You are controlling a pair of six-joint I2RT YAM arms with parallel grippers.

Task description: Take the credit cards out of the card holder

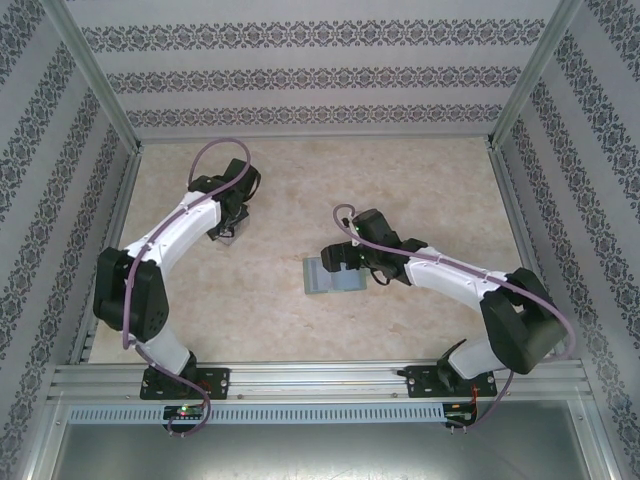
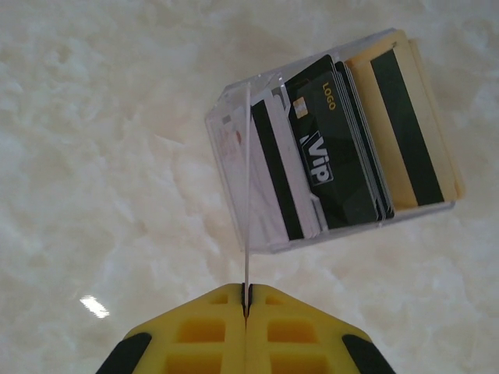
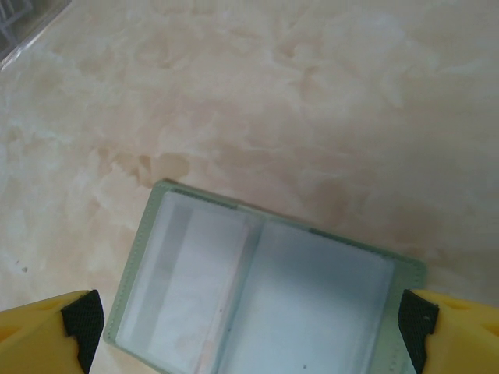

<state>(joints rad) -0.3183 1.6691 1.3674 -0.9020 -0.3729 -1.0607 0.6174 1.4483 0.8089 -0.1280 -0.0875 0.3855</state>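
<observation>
Ok so, starting on my left side: my left gripper [image 2: 246,302] has its jaws pressed tight together, pinching the near edge of a thin card. I see it edge-on, so it's basically just a line running up from between my yellow fingers. It goes right up to the clear box [image 2: 221,148] sitting on the table [image 2: 101,156].

The other credit cards [image 2: 320,125] are in that box, lined up side by side. There's a white card [image 2: 274,167] with a dark stripe nearest the one I'm holding. Next comes a black card [image 2: 343,187] with "ViP" and "LOGO" on it, then a yellowish card [image 2: 409,132] with a black stripe at the right end. A few more thin ones are squeezed in between, but I can't count those. From the overhead camera the box is on the left half of the table, right at my left wrist.

Moving right, there's bare marbled beige table, then the card holder [image 3: 265,296] near the middle, well apart from the box. It's lying opened flat with a grey-green border, pale grey-blue panels facing up and a crease down the centre.

My right gripper [image 3: 251,343] hangs over it with the jaws spread wide, one yellow finger off each side of the holder. Can't tell if the tips touch the table.
</observation>
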